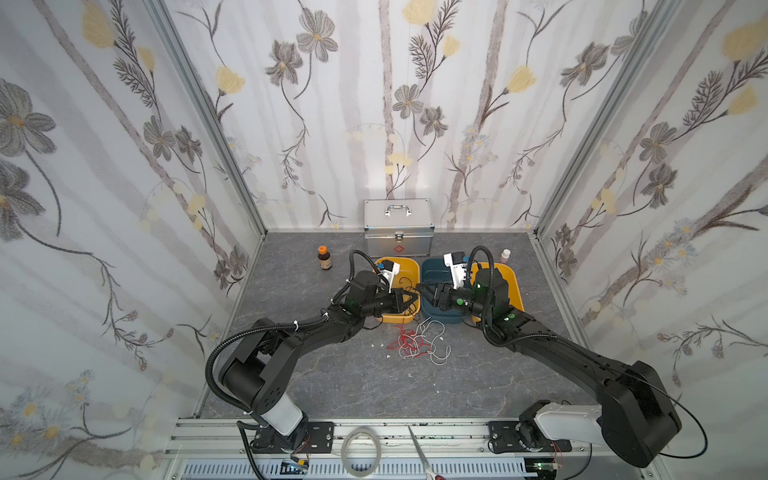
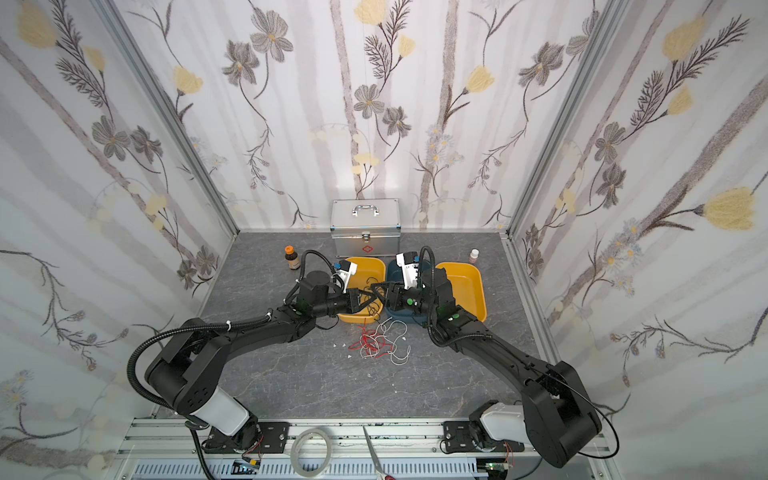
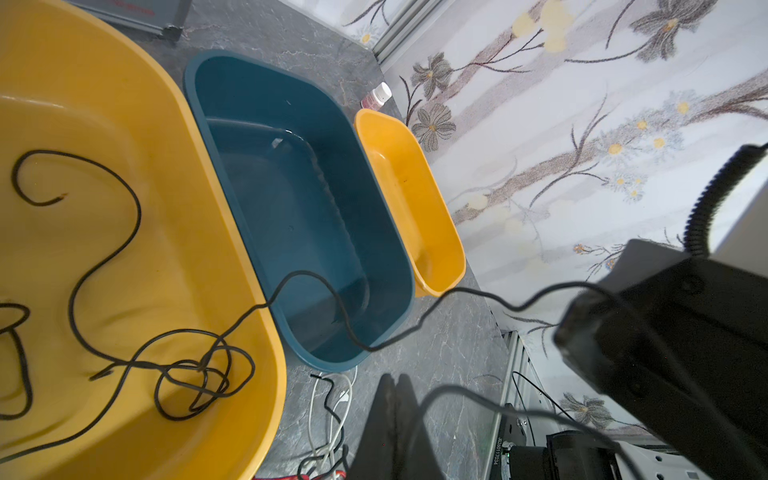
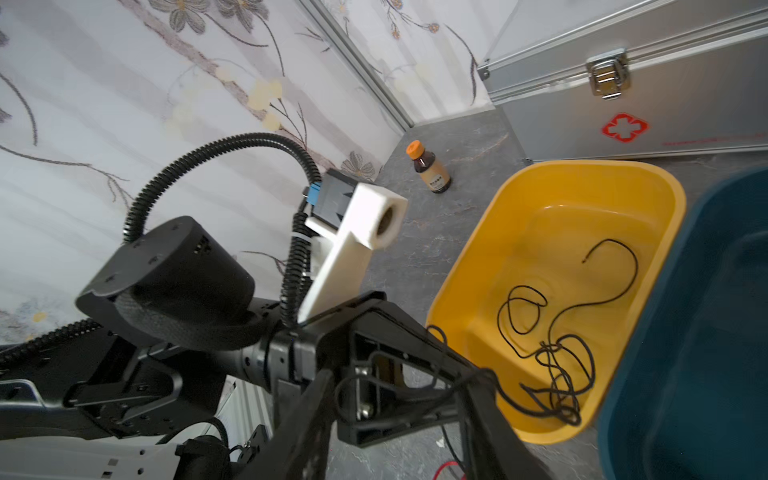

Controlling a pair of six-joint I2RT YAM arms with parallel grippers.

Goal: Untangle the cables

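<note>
Red cable (image 1: pixel 402 343) and white cable (image 1: pixel 430 347) lay tangled on table (image 1: pixel 353 376), just in front of bins. Left gripper (image 4: pixel 482 374) was pinched on black cable (image 3: pixel 203 365). Rest of it was coiled in left-hand yellow bin (image 1: pixel 406 260). Right gripper (image 1: pixel 422 287) sat at left's tip, fingers apart.
</note>
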